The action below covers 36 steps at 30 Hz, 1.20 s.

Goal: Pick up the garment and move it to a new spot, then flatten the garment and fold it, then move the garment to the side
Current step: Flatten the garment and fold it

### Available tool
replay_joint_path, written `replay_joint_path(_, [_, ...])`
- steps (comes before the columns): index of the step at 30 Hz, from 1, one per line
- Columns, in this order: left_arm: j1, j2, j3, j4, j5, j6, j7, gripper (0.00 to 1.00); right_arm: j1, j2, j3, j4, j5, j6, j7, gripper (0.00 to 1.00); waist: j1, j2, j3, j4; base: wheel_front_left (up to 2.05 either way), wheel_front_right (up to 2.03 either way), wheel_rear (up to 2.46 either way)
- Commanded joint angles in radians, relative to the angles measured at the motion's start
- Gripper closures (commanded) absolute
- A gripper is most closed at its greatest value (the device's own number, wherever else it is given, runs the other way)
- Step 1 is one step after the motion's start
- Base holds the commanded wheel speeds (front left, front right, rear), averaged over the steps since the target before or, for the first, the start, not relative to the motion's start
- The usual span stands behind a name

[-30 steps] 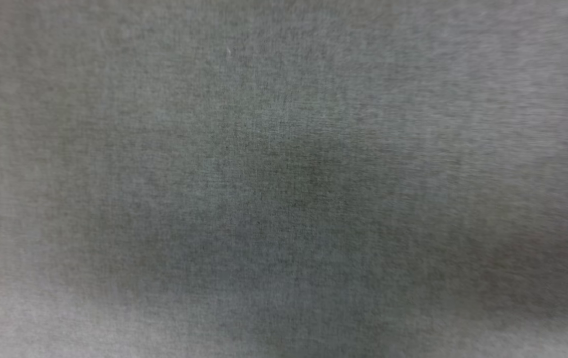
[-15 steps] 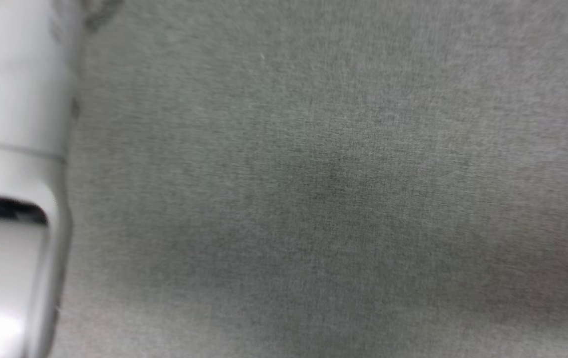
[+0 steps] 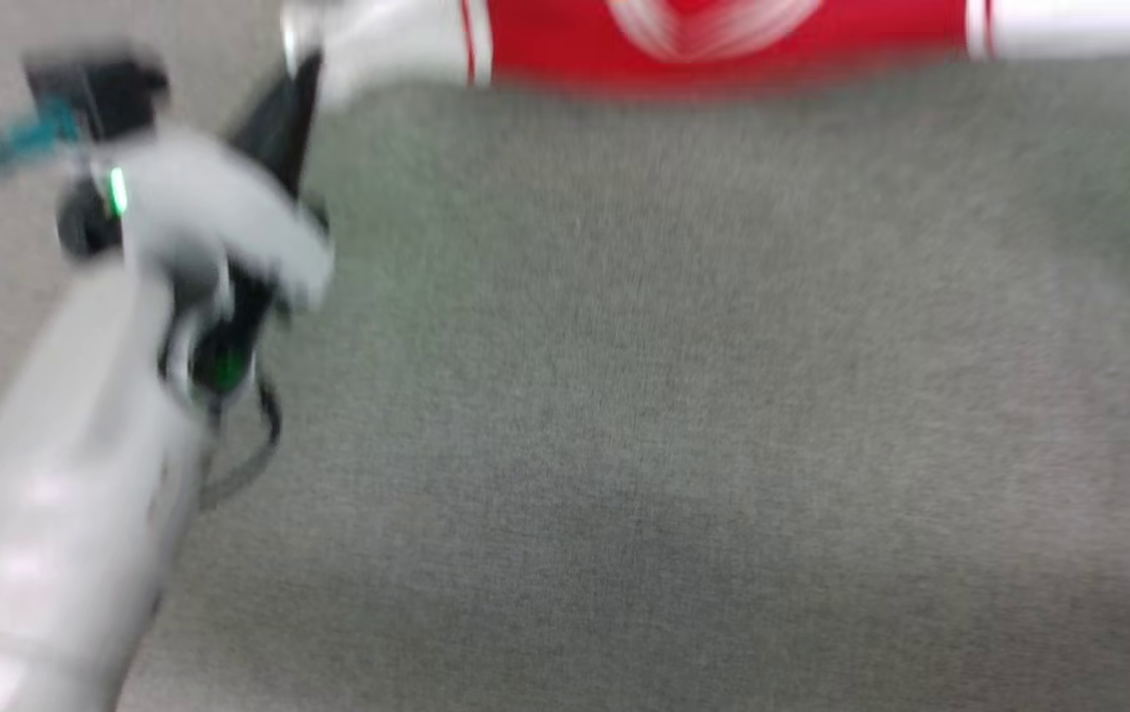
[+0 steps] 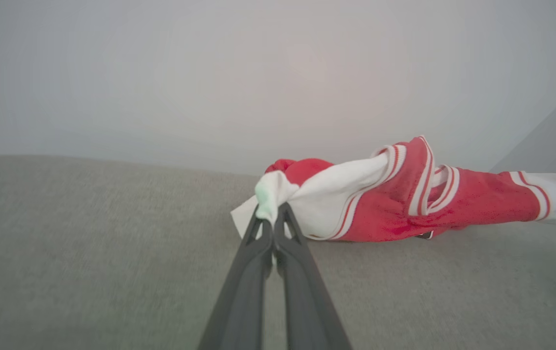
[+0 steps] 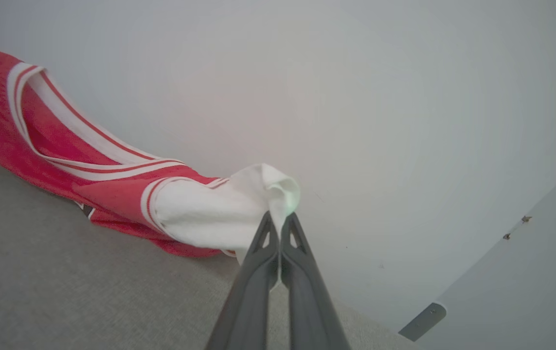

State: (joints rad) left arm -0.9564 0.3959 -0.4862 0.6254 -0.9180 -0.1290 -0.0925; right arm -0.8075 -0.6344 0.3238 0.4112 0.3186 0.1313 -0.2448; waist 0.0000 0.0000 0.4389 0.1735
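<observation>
The left end effector [image 4: 273, 214] is clamping shut on 1 white sleeve [image 4: 326, 194] of the garment [image 4: 399, 209], and the right end effector [image 5: 279, 216] is pinching the other sleeve [image 5: 209, 214]. The garment is stretching between both, its red body touching the grey surface [image 4: 88, 253] near the wall [image 4: 258, 73].

One red jersey tee with red-white striped trim [image 4: 394, 209] shows, with two white short sleeves [image 3: 387, 44]. There is one grey fabric-covered desk [image 3: 723, 396]. Two grippers, the left gripper [image 4: 272, 212] and the right gripper [image 5: 280, 218], carry two long dark fingers [image 4: 239, 296] each, four altogether.
</observation>
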Motion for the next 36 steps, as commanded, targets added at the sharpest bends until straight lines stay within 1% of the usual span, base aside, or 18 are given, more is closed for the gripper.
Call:
replay_joint_path(1, [0.078, 0.023, -0.005, -0.036, -0.001, 0.002, 0.000, 1.00, 0.074, -0.013, -0.020, -0.025, 0.012, -0.001, 0.003, 1.00, 0.0000, 0.0000, -0.167, -0.015, 0.00, 0.00, 0.00])
replay_joint_path(6, [0.353, 0.087, 0.000, -0.203, -0.034, 0.080, 0.000, 1.00, 0.348, -0.025, -0.112, -0.135, 0.050, -0.001, 0.026, 1.00, 0.0000, 0.0000, -0.229, -0.022, 0.00, 0.00, 0.00])
replay_joint_path(9, [0.507, 0.127, 0.003, -0.310, -0.045, 0.131, -0.005, 1.00, 0.498, -0.029, -0.171, -0.202, 0.044, -0.001, 0.052, 1.00, 0.0000, 0.0000, -0.251, -0.026, 0.00, 0.00, 0.00])
replay_joint_path(13, [0.673, 0.162, 0.007, -0.426, -0.043, 0.194, -0.033, 1.00, 0.688, -0.017, -0.228, -0.290, 0.033, -0.001, 0.087, 1.00, 0.0000, 0.0000, -0.273, -0.024, 0.00, 0.00, 0.00])
replay_joint_path(15, [0.741, 0.167, 0.007, -0.464, -0.045, 0.219, -0.049, 1.00, 0.763, -0.016, -0.249, -0.333, 0.031, -0.001, 0.102, 1.00, 0.0000, 0.0000, -0.279, -0.022, 0.00, 0.00, 0.00])
replay_joint_path(16, [0.741, 0.167, 0.007, -0.464, -0.045, 0.219, -0.049, 1.00, 0.763, -0.016, -0.249, -0.333, 0.031, -0.001, 0.102, 1.00, 0.0000, 0.0000, -0.279, -0.022, 0.00, 0.00, 0.00])
replay_joint_path(20, [0.852, 0.179, -0.004, -0.500, -0.043, 0.249, -0.072, 1.00, 0.900, -0.031, -0.259, -0.392, 0.005, -0.001, 0.121, 1.00, 0.0000, 0.0000, -0.295, -0.022, 0.00, 0.00, 0.00])
replay_joint_path(23, [0.918, 0.178, -0.018, -0.497, -0.038, 0.265, -0.087, 1.00, 0.978, -0.013, -0.293, -0.407, -0.017, -0.001, 0.117, 1.00, 0.0000, 0.0000, -0.302, -0.020, 0.00, 0.00, 0.00])
replay_joint_path(28, [0.986, 0.155, -0.031, -0.452, -0.050, 0.281, -0.103, 1.00, 1.081, 0.022, -0.337, -0.393, -0.048, -0.001, 0.124, 1.00, 0.0000, 0.0000, -0.311, -0.012, 0.00, 0.00, 0.00])
replay_joint_path(32, [0.992, 0.132, -0.035, -0.406, -0.051, 0.273, -0.118, 1.00, 1.120, 0.057, -0.355, -0.378, -0.036, -0.001, 0.136, 1.00, 0.0000, 0.0000, -0.316, -0.006, 0.00, 0.00, 0.00])
replay_joint_path(36, [0.969, 0.112, -0.042, -0.359, -0.047, 0.252, -0.127, 1.00, 1.122, 0.080, -0.352, -0.374, -0.034, -0.001, 0.158, 1.00, 0.0000, 0.0000, -0.319, -0.003, 0.00, 0.00, 0.00])
